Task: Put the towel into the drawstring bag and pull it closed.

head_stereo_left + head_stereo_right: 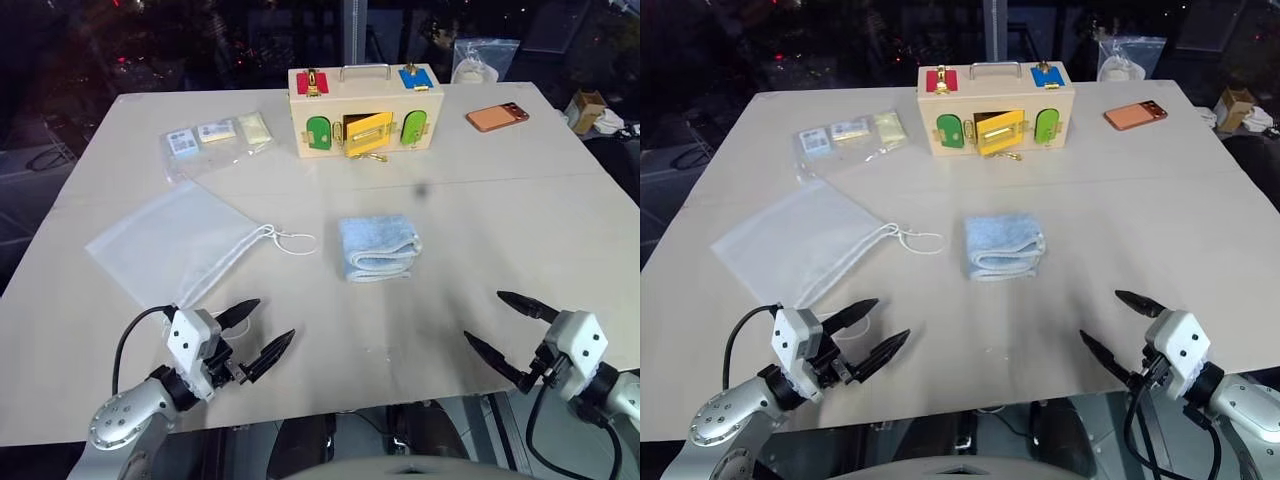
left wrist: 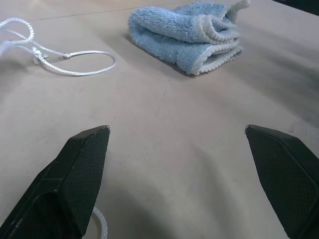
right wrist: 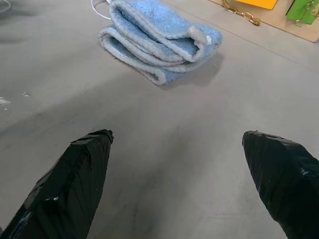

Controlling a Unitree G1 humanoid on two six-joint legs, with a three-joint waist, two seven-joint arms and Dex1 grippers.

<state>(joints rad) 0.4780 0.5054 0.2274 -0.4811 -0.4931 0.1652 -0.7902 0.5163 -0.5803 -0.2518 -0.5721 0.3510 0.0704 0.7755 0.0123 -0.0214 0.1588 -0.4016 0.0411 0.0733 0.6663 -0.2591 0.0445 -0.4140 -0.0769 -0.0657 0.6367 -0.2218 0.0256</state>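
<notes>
No text, brand, number or sign can be read anywhere. The small packets and cards (image 1: 215,133) in the clear plastic bag at the far left of the counter (image 1: 500,230) carry printing, but it is too small to make out.

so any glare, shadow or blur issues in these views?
Left eye view: table evenly lit, no glare; background beyond it very dark. Left wrist view: towel sharp, casting a soft shadow, left gripper's fingertips slightly soft up close. Right wrist view: right gripper's fingertips a bit blurred, towel crisp.
</notes>
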